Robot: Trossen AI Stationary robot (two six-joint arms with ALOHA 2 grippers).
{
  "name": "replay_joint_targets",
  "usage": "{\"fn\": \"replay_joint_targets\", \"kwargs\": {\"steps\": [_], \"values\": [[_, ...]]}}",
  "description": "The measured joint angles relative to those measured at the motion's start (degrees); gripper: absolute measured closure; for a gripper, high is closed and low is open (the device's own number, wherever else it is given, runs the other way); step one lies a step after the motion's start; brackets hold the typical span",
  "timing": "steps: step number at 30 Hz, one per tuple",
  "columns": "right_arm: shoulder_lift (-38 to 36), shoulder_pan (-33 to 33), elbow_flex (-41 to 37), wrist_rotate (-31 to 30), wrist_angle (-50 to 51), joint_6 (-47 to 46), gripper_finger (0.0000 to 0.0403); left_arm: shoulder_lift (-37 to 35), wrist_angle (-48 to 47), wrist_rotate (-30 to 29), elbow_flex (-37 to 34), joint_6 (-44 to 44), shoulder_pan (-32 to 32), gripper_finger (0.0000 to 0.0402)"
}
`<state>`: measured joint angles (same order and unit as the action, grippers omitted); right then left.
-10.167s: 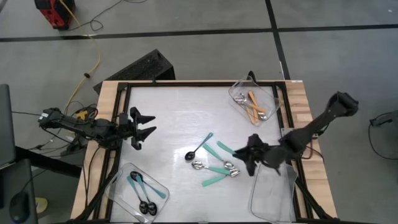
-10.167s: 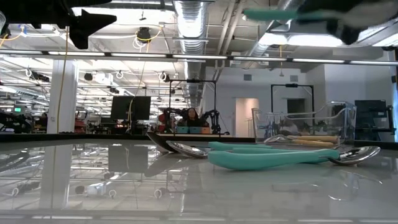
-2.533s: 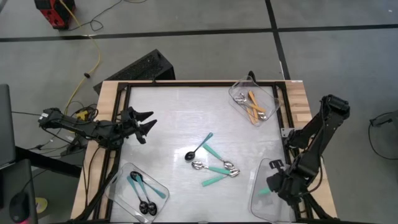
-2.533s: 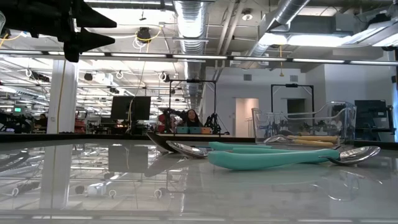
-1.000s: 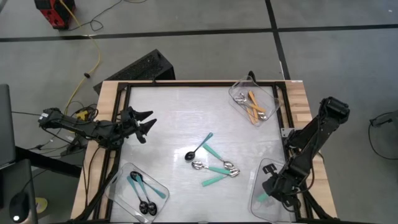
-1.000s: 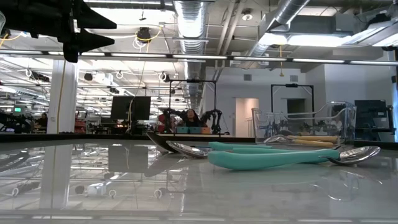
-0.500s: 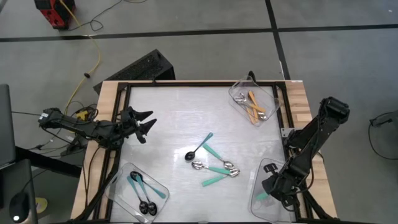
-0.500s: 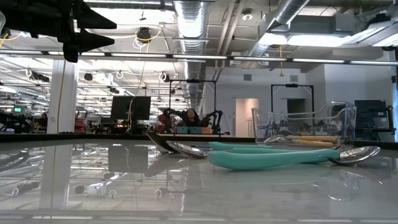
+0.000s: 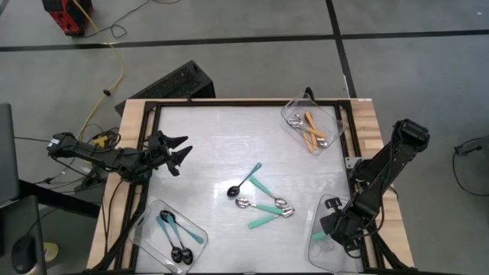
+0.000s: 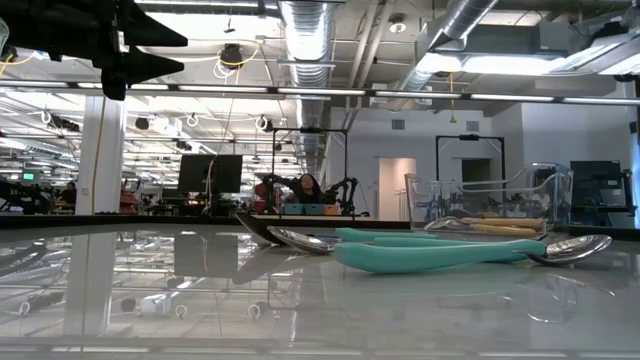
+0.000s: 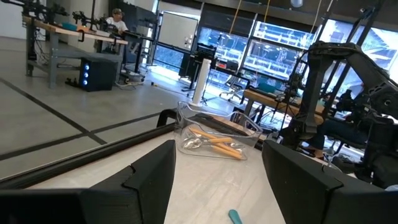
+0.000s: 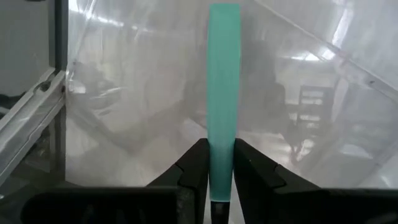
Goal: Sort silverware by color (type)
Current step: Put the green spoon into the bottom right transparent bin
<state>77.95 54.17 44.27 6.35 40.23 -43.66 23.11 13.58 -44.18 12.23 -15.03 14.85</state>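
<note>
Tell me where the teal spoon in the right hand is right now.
In the high view, the teal spoon is pinched in the right hand, inside the clear tray at the table's near right corner.

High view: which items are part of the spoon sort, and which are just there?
Job:
- teal spoon held in right gripper, inside the near-right clear tray
- loose teal spoons and a blue-handled spoon mid-table
- orange spoons and blue spoons, already in trays

Not job:
- left gripper, open, idle at the table's left
- red equipment and yellow cable on the floor
</note>
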Motion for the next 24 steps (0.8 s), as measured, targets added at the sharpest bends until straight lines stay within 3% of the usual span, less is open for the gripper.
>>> {"fn": "replay_joint_targets", "kwargs": {"steps": [5,15,24], "values": [[0.0,0.02,0.0,0.02,0.07,0.02,0.0286,-0.02,0.0,0.02,0.0,0.23,0.0,0.0176],[0.0,-0.9,0.0,0.26,-0.11,-0.01,0.0194,-0.02,0.0,0.02,0.0,0.85,0.0,0.0176],[-0.06,-3.97,3.64,1.09,0.48,0.02,0.0186,-0.02,0.0,0.05,0.0,0.39,0.0,0.0176]]}}
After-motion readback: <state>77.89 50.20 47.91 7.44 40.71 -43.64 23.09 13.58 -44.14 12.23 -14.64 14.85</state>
